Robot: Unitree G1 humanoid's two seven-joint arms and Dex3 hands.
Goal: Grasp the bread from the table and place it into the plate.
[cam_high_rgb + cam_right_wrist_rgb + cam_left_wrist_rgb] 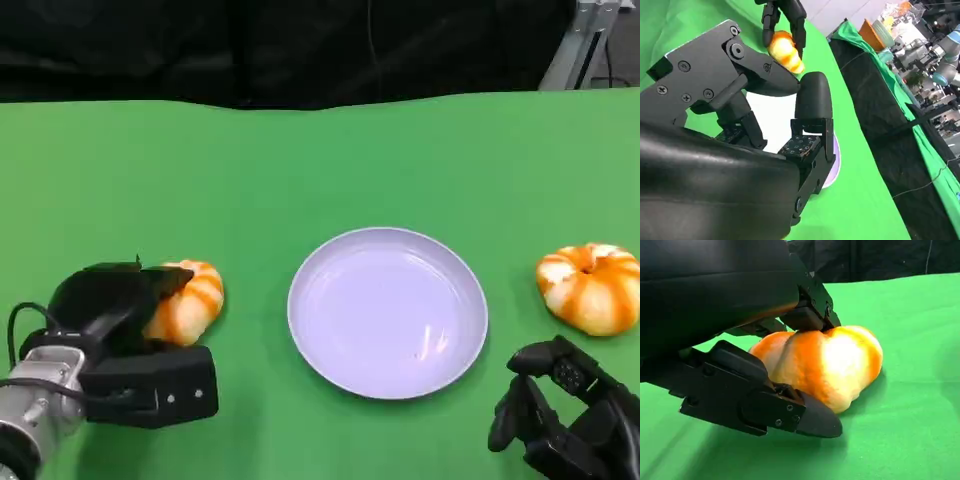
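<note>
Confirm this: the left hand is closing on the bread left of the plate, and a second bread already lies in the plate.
Not quite. The second bread lies on the green table, right of the plate, as the head view shows. The left hand is indeed on the other bread.

My left hand (130, 340) is matte black: a rounded shell, blocky finger segments, small silver screws along the flat plates. Behind it, my forearm (35, 395) is silver, with a thin black cable looping beside the wrist. My right hand (565, 415) is likewise black, angular-linked, its fingertip pads dimpled in a grid pattern.
</note>
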